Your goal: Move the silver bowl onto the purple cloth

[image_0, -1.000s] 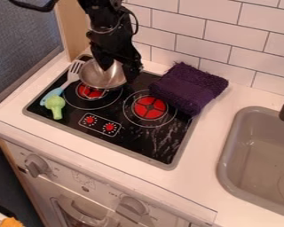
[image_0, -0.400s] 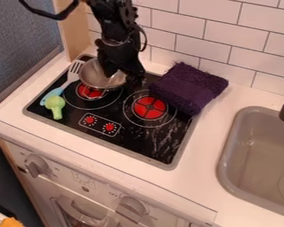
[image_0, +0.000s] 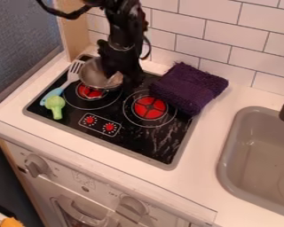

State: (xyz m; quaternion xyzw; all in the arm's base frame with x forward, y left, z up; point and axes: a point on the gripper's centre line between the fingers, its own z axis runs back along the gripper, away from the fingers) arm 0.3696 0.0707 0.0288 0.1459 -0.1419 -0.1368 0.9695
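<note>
- Black robot arm (image_0: 125, 33) and its gripper (image_0: 120, 80) have shifted slightly right in the view since the earlier frame; the shiny silver metal bowl (image_0: 92, 77) has stayed put.
- Hidden: the bowl's right side, partly behind the gripper; the fingertips blend into the black stovetop (image_0: 132, 142), and I cannot make out whether they touch the metal.
- Fingers stand apart, one over the bowl's inside, the other beyond its right rim.
- Bowl sits over the left red burner (image_0: 90, 93), left of the folded, fuzzy purple cloth (image_0: 189, 88).
</note>
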